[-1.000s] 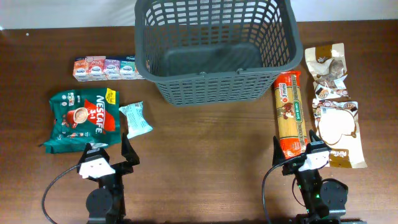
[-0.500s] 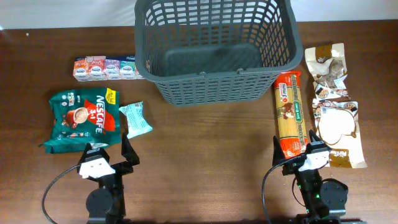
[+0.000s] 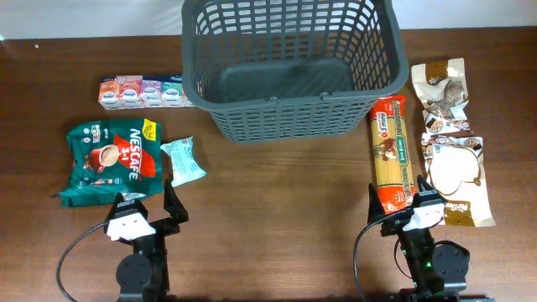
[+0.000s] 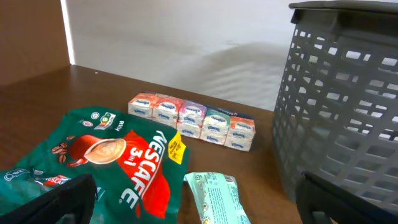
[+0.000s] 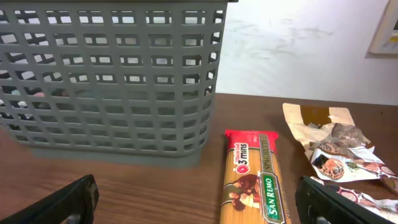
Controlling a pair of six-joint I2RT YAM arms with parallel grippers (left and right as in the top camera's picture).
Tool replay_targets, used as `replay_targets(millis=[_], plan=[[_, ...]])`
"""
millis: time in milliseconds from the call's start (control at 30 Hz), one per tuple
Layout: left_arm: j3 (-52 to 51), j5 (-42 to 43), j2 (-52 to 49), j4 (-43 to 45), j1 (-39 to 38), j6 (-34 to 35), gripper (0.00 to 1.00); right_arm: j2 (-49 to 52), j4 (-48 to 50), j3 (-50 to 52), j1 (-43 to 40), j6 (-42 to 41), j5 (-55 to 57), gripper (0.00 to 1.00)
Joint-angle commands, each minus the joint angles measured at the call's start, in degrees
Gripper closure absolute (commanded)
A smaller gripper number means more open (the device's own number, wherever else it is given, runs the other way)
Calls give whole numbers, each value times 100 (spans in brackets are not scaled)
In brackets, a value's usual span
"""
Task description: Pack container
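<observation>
The dark grey lattice basket stands empty at the back middle; it also shows in the left wrist view and the right wrist view. My left gripper is open and empty at the front left, just in front of a green Nescafe bag and a pale mint packet. My right gripper is open and empty at the front right, at the near end of a spaghetti packet. The spaghetti packet lies between its fingers in the right wrist view.
A row of small tissue packs lies left of the basket. Two brown and white snack pouches lie right of the spaghetti. The Nescafe bag, mint packet and tissue packs show in the left wrist view.
</observation>
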State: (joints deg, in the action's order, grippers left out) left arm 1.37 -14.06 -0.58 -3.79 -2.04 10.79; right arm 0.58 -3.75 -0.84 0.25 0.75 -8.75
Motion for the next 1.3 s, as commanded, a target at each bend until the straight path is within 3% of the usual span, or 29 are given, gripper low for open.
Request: replay_targets(millis=[0, 200, 400, 567, 667, 800, 900, 1100, 1267], plan=[[-83, 37, 17, 37, 46, 31, 1, -15, 4, 48, 11, 33, -111, 1], [-83, 232, 17, 11, 44, 33, 1, -15, 9, 48, 11, 26, -299, 1], [-83, 1239, -127, -90, 46, 66, 1, -15, 48, 48, 11, 28, -546, 1], [-37, 2236, -391, -90, 35, 509, 1, -15, 92, 46, 11, 28, -1458, 1], [240, 2881, -422, -505, 35, 509, 1, -15, -9, -79, 11, 26, -1657, 2], [1047, 2430, -562, -1578, 35, 496, 1, 76, -614, -726, 9, 37, -1263, 1], [1836, 2057, -920, -2190, 35, 92, 1, 426, -1346, -1388, 9, 136, -682, 1], [3416, 1526, -2247, -3239, 35, -341, 1, 1827, -2369, -2968, 9, 404, -28, 1], [4760, 1266, -3563, -3974, 52, -957, 1, 3051, -3045, -4345, 9, 1246, 568, 1]])
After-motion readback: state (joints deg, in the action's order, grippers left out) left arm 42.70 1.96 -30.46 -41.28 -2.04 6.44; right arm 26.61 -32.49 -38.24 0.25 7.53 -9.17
